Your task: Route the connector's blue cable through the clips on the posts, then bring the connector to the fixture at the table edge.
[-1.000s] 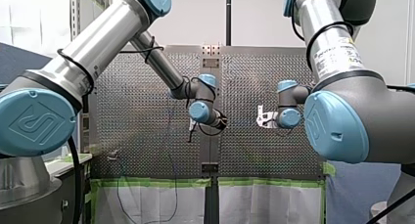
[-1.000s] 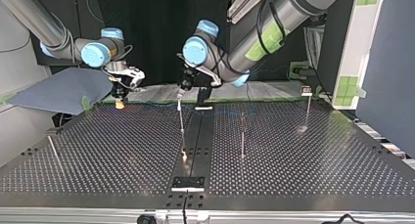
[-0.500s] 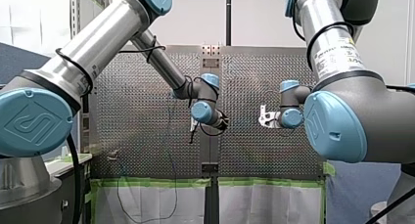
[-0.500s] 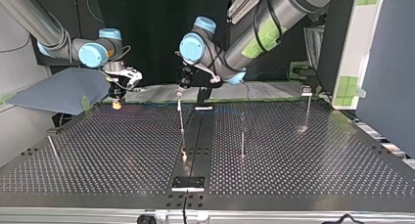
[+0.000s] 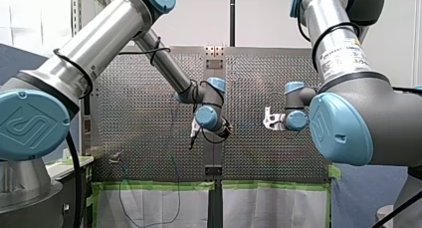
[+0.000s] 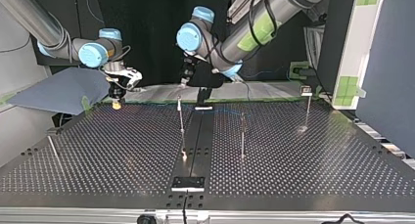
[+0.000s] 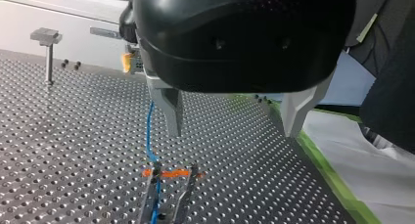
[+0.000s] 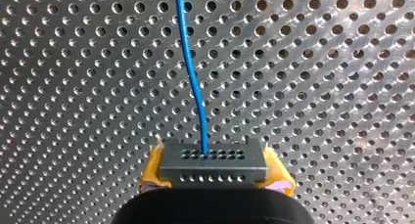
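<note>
Over clip (image 7: 169,174), left end effector (image 7: 233,132) agape, right end effector (image 8: 214,179) clamping connector (image 8: 213,158).

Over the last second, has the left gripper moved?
Yes. In the top view my left gripper has shifted only slightly, still just above the thin post below it.

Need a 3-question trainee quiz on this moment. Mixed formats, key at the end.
1. True or false: my left hand is shut on the blue cable.
2. My right hand holds: A) the connector B) a screwdriver C) nothing.
3. Fill in: my right hand's pads are ____.
Key: 1 false, it is open; 2 A; 3 yellow.
</note>
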